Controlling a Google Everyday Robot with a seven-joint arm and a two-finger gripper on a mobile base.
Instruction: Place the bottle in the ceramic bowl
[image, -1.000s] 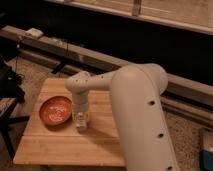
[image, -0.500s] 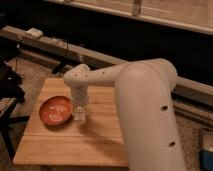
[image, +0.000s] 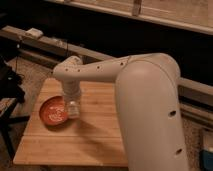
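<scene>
The bottle (image: 73, 109) now stands upright over the 3 o'clock rim of the ceramic bowl (image: 46, 108), its base overlapping the bowl's edge. A second ago it was clearly to the bowl's 3 o'clock side, over bare wood, and half a second ago it was only a little nearer. So it has been carried steadily towards 9 o'clock, and the gap to the bowl has closed.

The gripper (image: 73, 103) sits directly above the bottle and is clasped round its upper part. The bottle has travelled with it across all three views, which suggests the hold is firm. Whether the base is touching the rim or hanging above it cannot be told.

For the task, the carry looks nearly done but the release is not yet due. The bottle seems to need a little more travel towards 9 o'clock to clear the rim and sit over the bowl's pale-marked middle.

The white arm (image: 100, 70) reaches in from 4 o'clock across the wooden worktop (image: 95, 137).
</scene>
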